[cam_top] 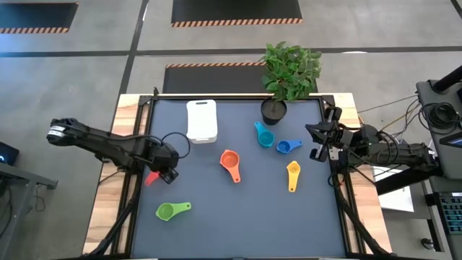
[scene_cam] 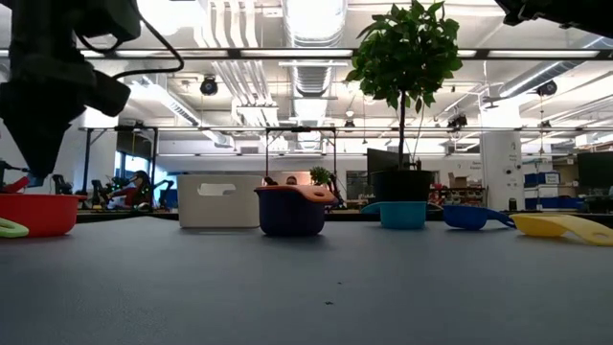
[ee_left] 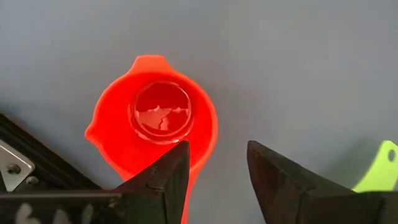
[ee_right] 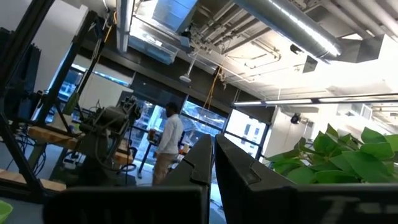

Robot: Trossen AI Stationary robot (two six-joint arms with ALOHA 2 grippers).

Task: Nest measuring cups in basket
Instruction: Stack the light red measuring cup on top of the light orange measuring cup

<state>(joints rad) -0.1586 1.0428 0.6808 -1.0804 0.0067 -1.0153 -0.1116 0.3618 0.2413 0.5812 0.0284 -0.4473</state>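
My left gripper (cam_top: 164,173) hangs over the left edge of the dark mat, directly above the red cup (cam_top: 151,178), which sits right at that edge. Through my left wrist camera I look straight down into the red cup (ee_left: 152,134), and my two fingers (ee_left: 168,177) stand apart with a clear gap between them — the cup's handle runs down between them, not clamped as far as I can see. At the corner of that same view a sliver of the green cup (ee_left: 380,168) shows.

The green cup (cam_top: 170,210) lies nearer the front of the mat, well apart from the others. The orange cup (cam_top: 230,163) sits near the middle; from table height it rests inside a dark purple cup (scene_cam: 290,213). The teal cup (cam_top: 263,136) and blue cup (cam_top: 287,146) lie near each other toward the back right, and the yellow cup (cam_top: 292,173) lies in front of them. The white basket (cam_top: 201,120) stands at the back of the mat, left of the potted plant (cam_top: 287,76).

My right gripper (cam_top: 323,141) waits at the right edge of the mat — fingers (ee_right: 202,163) pressed together, holding nothing, pointed out toward the room, where a person (ee_right: 168,149) stands far off.
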